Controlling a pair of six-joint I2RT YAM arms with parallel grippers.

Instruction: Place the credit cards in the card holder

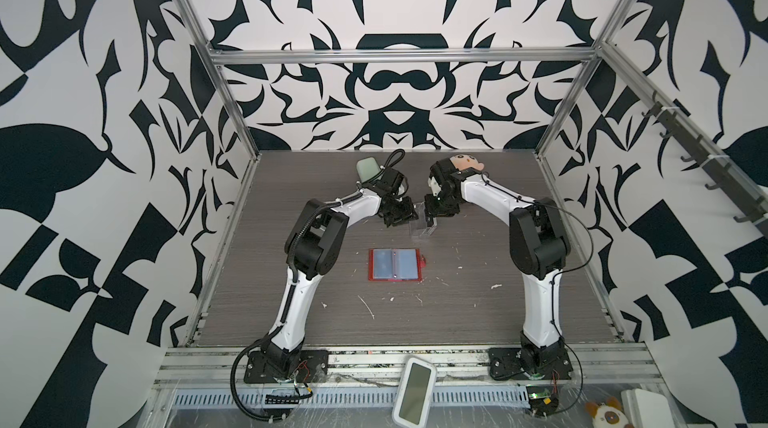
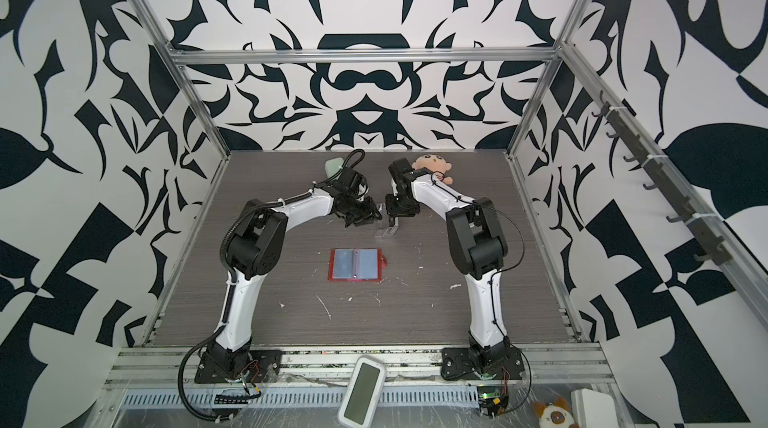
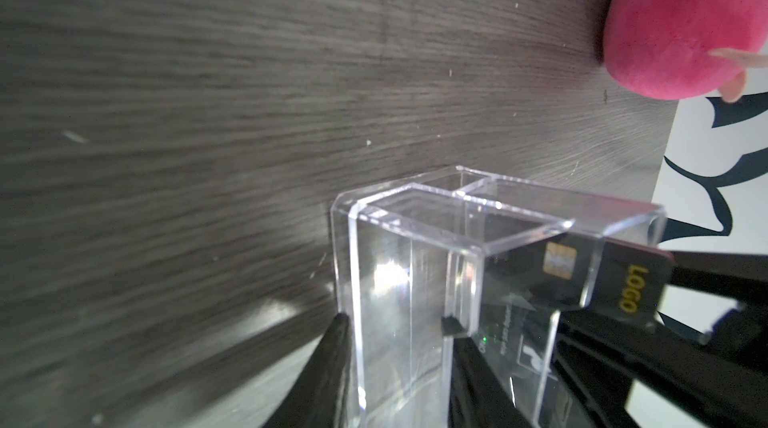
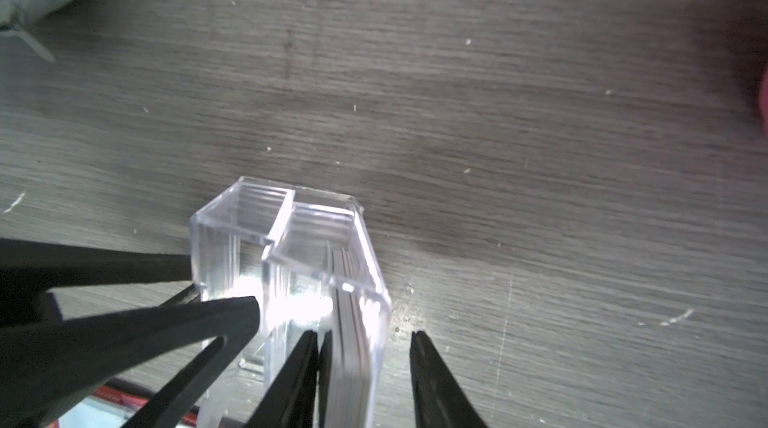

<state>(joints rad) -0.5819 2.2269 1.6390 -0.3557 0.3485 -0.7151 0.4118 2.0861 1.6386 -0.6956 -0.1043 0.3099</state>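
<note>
Top: red leather-look card holder (image 1: pixel 382 264) lies open mid-table, well apart from the clear acrylic two-bay box (image 1: pixel 422 228) where both grippers meet. L wrist: left gripper (image 3: pixel 397 322) clamps one bay's walls — black 'LOGO' credit card (image 3: pixel 623 284) stands in the other, top poking out. R wrist: right gripper (image 4: pixel 362 332) straddles card stack (image 4: pixel 349 313) + outer wall, edges up; can't tell if pinched — open table (image 4: pixel 540 135) around.

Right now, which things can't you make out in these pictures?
- Top views: whatever sits in the clear acrylic box is too small to see.
- Right wrist view: the card stack shows edge-on, so count and colours stay unknown.
- Left wrist view: the black card has small print blurred behind reflections.
- Top views: the card holder has sheen on its sleeves, hiding any contents.
</note>
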